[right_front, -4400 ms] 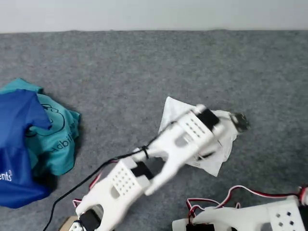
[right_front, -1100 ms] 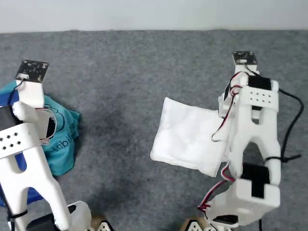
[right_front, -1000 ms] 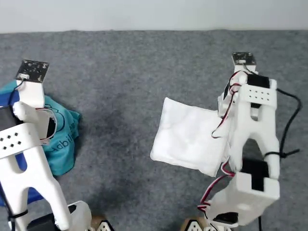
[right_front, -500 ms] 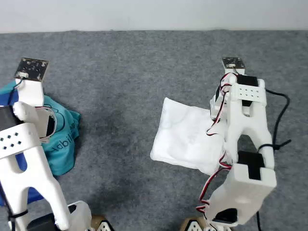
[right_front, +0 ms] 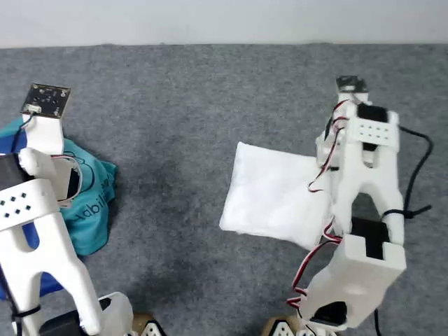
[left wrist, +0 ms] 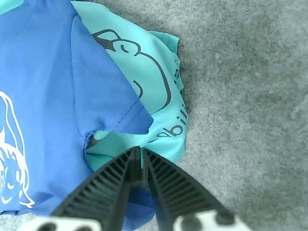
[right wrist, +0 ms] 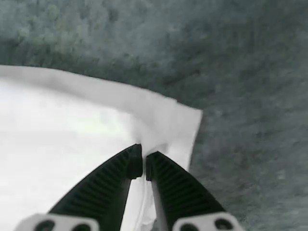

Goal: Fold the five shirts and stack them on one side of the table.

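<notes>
Grey, felt-like cloth covers the counter (right_front: 175, 105) from edge to edge, and a pale wall (right_front: 210, 21) runs along the top of the high view.

The right pincer (right wrist: 141, 166) is clenched, its tips almost meeting just over a crease near the corner of the white shirt (right wrist: 72, 134). Whether a pinch of cloth sits between them cannot be told. In the high view that shirt (right_front: 269, 196) lies right of centre as a rough, already doubled rectangle, with the right arm standing over its right edge.

The left pincer (left wrist: 141, 156) is clenched too, with nothing visibly between its tips. It hangs over the heap at the left edge of the high view, where a blue shirt (left wrist: 43, 86) lies crumpled on top of a teal shirt (left wrist: 154, 82).

The step in hand looks like finishing the white shirt's fold. To do it well, the right pincer should take both layers at the corner, not only the top one. It should lift just clear of the counter and carry the edge straight across to the far edge, so the corners meet without dragging the whole piece over the rough cloth. The heap on the left is still unfolded, so most of the task lies ahead.
</notes>
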You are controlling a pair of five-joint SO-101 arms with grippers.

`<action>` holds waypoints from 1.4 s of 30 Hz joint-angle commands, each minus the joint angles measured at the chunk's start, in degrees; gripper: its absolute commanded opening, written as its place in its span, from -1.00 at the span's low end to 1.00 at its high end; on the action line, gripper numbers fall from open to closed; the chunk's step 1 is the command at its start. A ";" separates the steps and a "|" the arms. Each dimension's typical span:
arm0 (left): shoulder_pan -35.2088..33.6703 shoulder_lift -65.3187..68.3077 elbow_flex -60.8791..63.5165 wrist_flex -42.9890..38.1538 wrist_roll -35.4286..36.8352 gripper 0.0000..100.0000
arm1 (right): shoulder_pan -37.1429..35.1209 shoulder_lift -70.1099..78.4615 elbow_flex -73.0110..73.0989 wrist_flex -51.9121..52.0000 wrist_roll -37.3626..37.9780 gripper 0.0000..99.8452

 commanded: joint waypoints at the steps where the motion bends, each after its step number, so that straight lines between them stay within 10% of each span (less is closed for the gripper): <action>1: -0.26 -1.41 -0.13 -1.05 -0.35 -0.97 | 2.51 -0.48 -7.21 1.63 4.57 -0.98; 15: -0.26 -1.49 2.59 -1.05 -0.35 -0.97 | 3.21 6.55 -10.46 -2.77 9.23 -0.97; 22: -0.26 -1.49 2.59 -0.97 -0.35 -0.97 | 3.03 4.44 -13.27 3.56 8.70 -0.54; 42: -0.44 -1.58 2.59 -0.62 -0.18 -0.97 | -1.19 14.64 -15.12 17.10 -5.80 -0.40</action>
